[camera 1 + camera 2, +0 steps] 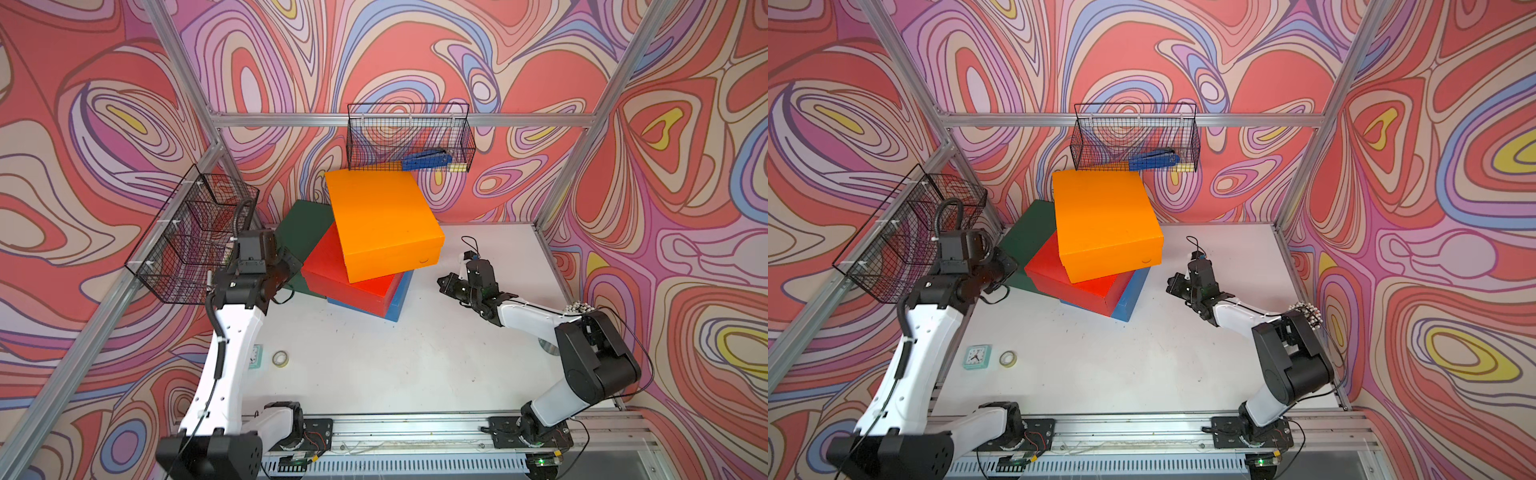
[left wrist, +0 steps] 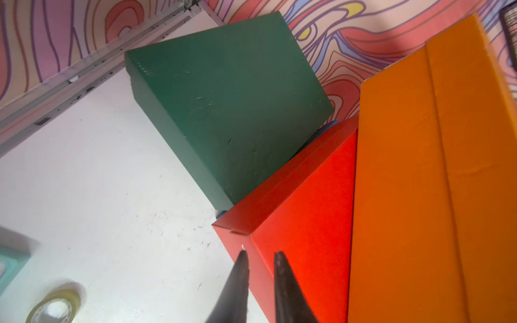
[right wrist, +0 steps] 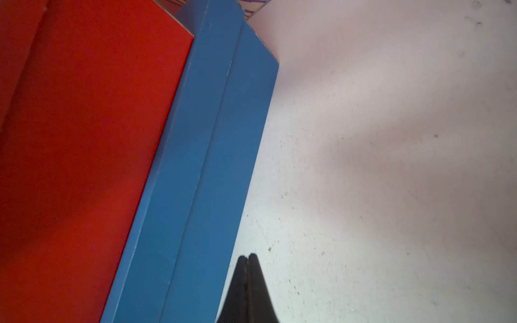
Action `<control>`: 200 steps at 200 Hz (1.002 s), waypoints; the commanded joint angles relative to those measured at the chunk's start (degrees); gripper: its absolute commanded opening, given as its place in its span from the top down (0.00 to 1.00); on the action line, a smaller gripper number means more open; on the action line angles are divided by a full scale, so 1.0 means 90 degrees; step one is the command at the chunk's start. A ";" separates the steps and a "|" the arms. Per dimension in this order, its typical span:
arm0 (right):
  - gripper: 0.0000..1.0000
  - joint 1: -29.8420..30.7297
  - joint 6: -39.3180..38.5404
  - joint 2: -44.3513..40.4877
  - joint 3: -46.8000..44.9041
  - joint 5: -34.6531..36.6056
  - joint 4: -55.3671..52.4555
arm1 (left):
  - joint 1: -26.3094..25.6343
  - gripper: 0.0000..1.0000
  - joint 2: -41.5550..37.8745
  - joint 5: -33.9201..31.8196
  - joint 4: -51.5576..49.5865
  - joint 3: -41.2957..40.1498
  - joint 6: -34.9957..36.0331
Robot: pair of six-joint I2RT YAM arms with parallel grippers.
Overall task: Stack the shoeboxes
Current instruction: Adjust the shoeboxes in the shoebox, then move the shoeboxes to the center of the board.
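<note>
In both top views three shoeboxes form a skewed stack. The orange one (image 1: 382, 224) (image 1: 1104, 224) is on top, the red one (image 1: 345, 282) is under it, and the blue one (image 1: 399, 299) lies on the table. A dark green shoebox (image 1: 305, 226) (image 2: 223, 112) rests on the table behind and left of the stack, against the red box. My left gripper (image 2: 261, 253) (image 1: 293, 266) sits at the red box's (image 2: 302, 209) near left corner, jaws a little apart, clamping nothing. My right gripper (image 3: 249, 256) (image 1: 441, 283) is shut and empty, low beside the blue box's (image 3: 201, 139) right side.
A black wire basket (image 1: 195, 237) hangs on the left wall just behind my left wrist. Another basket (image 1: 409, 137) on the back wall holds a blue stapler (image 1: 426, 160). A tape roll (image 1: 280, 358) and a small mint clock (image 1: 977, 356) lie front left on the white table (image 1: 415, 365).
</note>
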 commanded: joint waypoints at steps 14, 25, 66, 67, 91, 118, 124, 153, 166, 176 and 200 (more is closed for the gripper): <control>1.00 -0.0058 0.0063 0.0187 0.0144 -0.0250 0.0052 | -0.0037 1.00 -0.0519 0.0147 0.0052 -0.1310 -0.0442; 1.00 -0.0058 0.0083 0.0200 0.0144 -0.0286 0.0064 | -0.0037 1.00 -0.0518 0.0372 0.0301 -0.1761 -0.0588; 1.00 -0.0060 0.0048 0.0229 0.0232 -0.0319 -0.0033 | -0.0037 1.00 -0.0319 0.0696 0.1093 -0.2697 -0.0848; 1.00 -0.0059 0.0050 0.0229 0.0232 -0.0318 -0.0033 | -0.0037 1.00 -0.0322 0.0688 0.1106 -0.2713 -0.0852; 1.00 -0.0058 0.0071 0.0337 0.0288 -0.0338 -0.0024 | -0.0037 1.00 -0.0365 0.0321 0.1181 -0.2935 -0.0937; 1.00 -0.0061 0.0114 0.0460 0.0300 -0.0338 0.0045 | 0.0060 1.00 -0.0282 -0.0194 0.1250 -0.3218 -0.1077; 1.00 -0.0066 0.0102 0.0469 0.0310 -0.0323 0.0035 | 0.0142 1.00 -0.0234 -0.0163 0.1395 -0.3355 -0.1118; 1.00 -0.0104 -0.0045 0.0476 0.0360 -0.0256 -0.0060 | 0.0720 1.00 0.0249 0.0573 0.2593 -0.3958 -0.1538; 1.00 -0.0130 -0.0098 0.0473 0.0382 -0.0248 -0.0072 | 0.0866 1.00 0.0528 0.0834 0.3247 -0.4177 -0.1747; 1.00 -0.0173 -0.0123 0.0504 0.0431 -0.0244 -0.0081 | 0.0926 1.00 0.0779 0.1003 0.3681 -0.4296 -0.1888; 1.00 -0.0442 -0.0064 0.0862 0.0679 -0.0618 0.0044 | 0.1007 1.00 0.1548 0.1492 0.4713 -0.4400 -0.2152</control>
